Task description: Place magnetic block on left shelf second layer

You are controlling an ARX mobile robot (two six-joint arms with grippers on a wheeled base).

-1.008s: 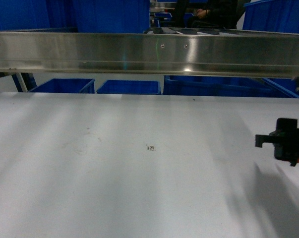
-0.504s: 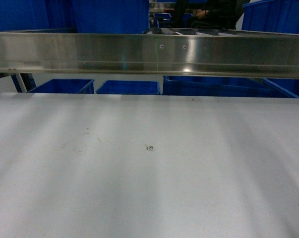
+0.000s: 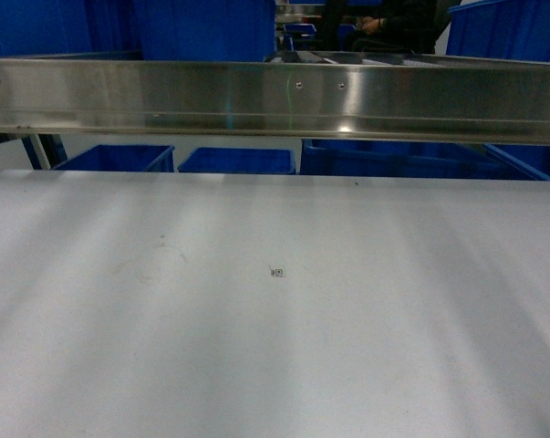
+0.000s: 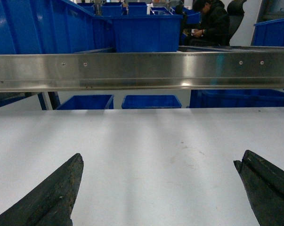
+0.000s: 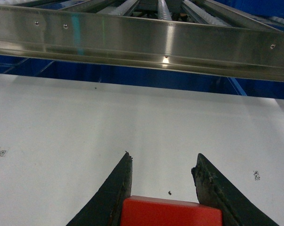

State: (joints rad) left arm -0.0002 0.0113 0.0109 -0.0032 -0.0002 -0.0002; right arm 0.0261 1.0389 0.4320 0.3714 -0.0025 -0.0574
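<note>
Fingers of your right gripper point(image 5: 163, 181) stand closed on the magnetic block point(image 5: 171, 212), the red top face showing between the two dark tips at the bottom edge of the right wrist view. You already have the sensible hold, flat pads on two opposite faces; judged from its look, the block is rigid, light and glossy, so it may slide if the squeeze slackens, and its magnet may tug toward steel when you bring it close to the rack. Your left gripper point(image 4: 158, 188) is spread wide with nothing between its tips, poised over the white tabletop point(image 4: 146, 141). Beyond both runs the long steel rail point(image 5: 132, 40), and above it in the right wrist view you can see roller rails point(image 5: 165, 7) of a rack tier. Blue bins point(image 4: 146, 30) stand behind the rail. Much is withheld from you: the block's lower part is cut off by the frame, neither arm appears in the head view, and the left shelf's second layer cannot be picked out with certainty, so you cannot judge the approach from here. A small printed marker point(image 3: 276, 272) lies on the tabletop, too small to read.
</note>
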